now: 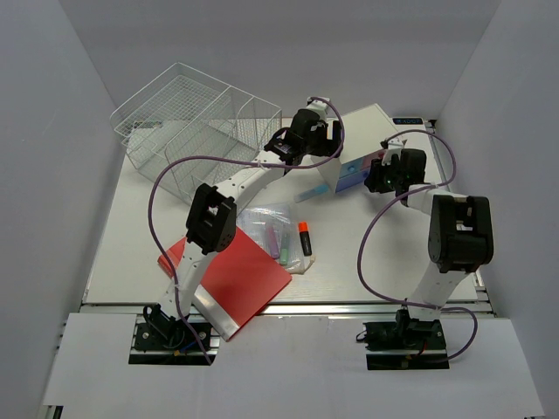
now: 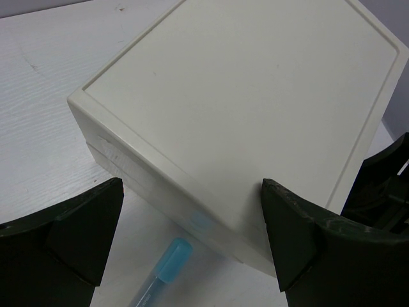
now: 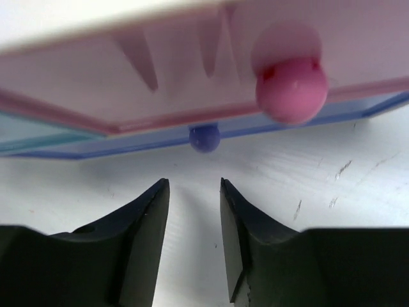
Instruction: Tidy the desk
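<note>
- The white table (image 1: 131, 236) fills the floor of a booth of plain pale grey walls (image 1: 52, 131). It runs from far left of the drawer box (image 1: 365, 131) to just past its right side, and a metal rail (image 1: 349, 307) edges its near side.
- A wire basket (image 1: 188, 122) with several compartments stands at the back, well to the left of the drawer box.
- A red folder (image 1: 236, 275) lies left of the box and nearer the rail.
- A clear plastic bag (image 1: 266, 223) of pastel markers and an orange marker (image 1: 305, 237) lie between folder and box.
- The left tool (image 2: 192, 188) hangs over the left part of the box's plain cream top, fingers spread wide and holding nothing. A blue pen (image 2: 167, 268) lies at the box's foot.
- The right tool (image 3: 194, 185) sits in front of the box's drawers, fingers partly apart with nothing between them, just below a blue knob (image 3: 204, 137). A pink knob (image 3: 292, 89) is above and to the right.
- A small blue sticker (image 1: 408, 120) sits just right of the box; its writing is too small to read.
- Fine scuffs mark the table near the drawers.
</note>
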You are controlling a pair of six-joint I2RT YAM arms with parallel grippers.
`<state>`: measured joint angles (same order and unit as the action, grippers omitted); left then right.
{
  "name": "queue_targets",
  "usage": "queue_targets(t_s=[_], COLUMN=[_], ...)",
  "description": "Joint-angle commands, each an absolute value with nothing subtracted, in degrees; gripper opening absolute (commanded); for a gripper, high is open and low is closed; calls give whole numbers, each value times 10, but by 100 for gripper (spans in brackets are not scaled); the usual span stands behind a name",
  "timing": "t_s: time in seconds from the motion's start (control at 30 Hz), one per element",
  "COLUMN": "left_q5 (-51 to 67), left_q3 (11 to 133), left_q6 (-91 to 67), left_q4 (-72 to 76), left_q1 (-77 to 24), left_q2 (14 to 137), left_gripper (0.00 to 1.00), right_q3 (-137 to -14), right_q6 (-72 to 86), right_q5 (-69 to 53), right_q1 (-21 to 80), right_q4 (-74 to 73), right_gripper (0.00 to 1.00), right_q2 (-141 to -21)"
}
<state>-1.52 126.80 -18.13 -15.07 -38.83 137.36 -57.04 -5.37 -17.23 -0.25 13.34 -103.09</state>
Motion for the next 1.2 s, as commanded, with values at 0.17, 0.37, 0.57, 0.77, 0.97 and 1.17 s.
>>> queue_targets(t_s=[0.17, 0.37, 0.57, 0.77, 0.97, 1.17], left_q5=[-27, -25, -23, -19, -14, -18], left_q3=[1259, 1264, 1265, 1266, 1266, 1263], left_q6=[-163, -162, -163, -163, -161, -159], left_q4=[-247, -245, -243, -239, -239, -240], left_q1=[-389, -389, -389, -388, -389, -389], left_q2=[1387, 1392, 1394, 1396, 1397, 1395], left_gripper=[97, 97, 97, 96, 96, 96], right_q3=[-631, -650, -656, -657, -654, -656], right_q6=[-57, -64, -66, -64, -62, -55], right_q5=[-189, -202, -210, -215, -219, -227], right_q1=[-2, -2, -2, -2, -2, -2], right_q4=[152, 147, 155, 168, 187, 197], right_gripper=[49, 49, 49, 49, 46, 40], right_q2=[-1070, -1091, -1100, -1107, -1109, -1111])
